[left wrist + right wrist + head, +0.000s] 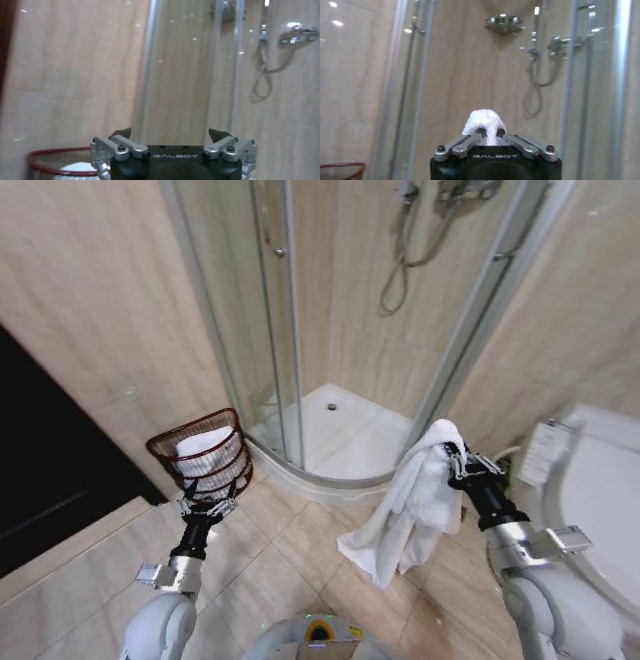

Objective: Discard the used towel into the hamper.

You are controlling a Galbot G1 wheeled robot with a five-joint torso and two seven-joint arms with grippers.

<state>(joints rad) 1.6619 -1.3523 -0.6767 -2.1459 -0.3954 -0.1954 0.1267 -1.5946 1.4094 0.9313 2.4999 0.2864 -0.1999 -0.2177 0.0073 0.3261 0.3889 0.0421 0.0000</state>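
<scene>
From the head view, the right claw (458, 460) pinches a white towel (410, 510) by one bunched corner, held up in front of the shower enclosure (330, 420) with the rest of the cloth hanging loose toward the floor. The hamper (200, 455), a dark reddish wire basket against the wall, sits well apart on the robot's left and already holds white cloth. The trailing end could drag on the tiles or drape over the rim and miss.

In the left wrist view, the left claw (170, 137) stands wide and empty, the hamper's rim (55, 161) to the left of it.

In the right wrist view, the right claw (487, 135) is clamped narrow on a small tuft of towel (484, 122); so slim a hold may slip.
</scene>
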